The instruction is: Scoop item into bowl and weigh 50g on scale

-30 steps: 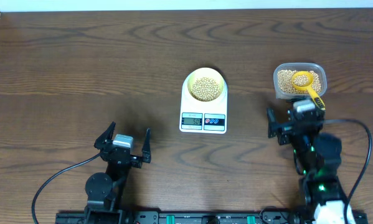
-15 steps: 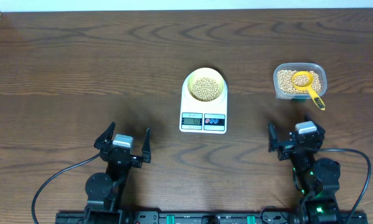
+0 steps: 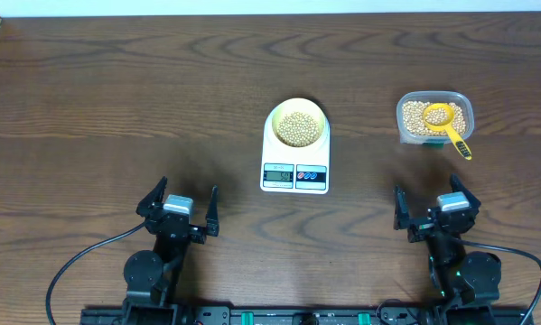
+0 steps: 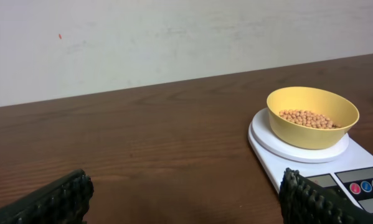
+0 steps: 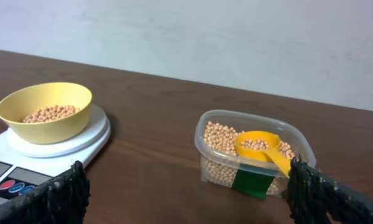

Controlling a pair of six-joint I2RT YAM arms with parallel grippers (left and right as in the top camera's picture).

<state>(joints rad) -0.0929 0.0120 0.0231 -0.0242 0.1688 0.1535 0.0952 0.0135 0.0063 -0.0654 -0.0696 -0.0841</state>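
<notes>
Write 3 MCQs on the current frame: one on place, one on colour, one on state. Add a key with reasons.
1. Where is the bowl?
A) on the scale
B) inside the clear tub
C) on the bare table

2. What colour is the scoop?
A) green
B) yellow
C) white

3. What state is the right hand in?
A) shut on the scoop
B) shut on the bowl
C) open, holding nothing

Key:
1 A, the bowl rests on the scale's round platform.
2 B, the scoop's cup and handle are both yellow.
3 C, the right hand stands wide open with nothing in it, apart from the scoop and bowl.
</notes>
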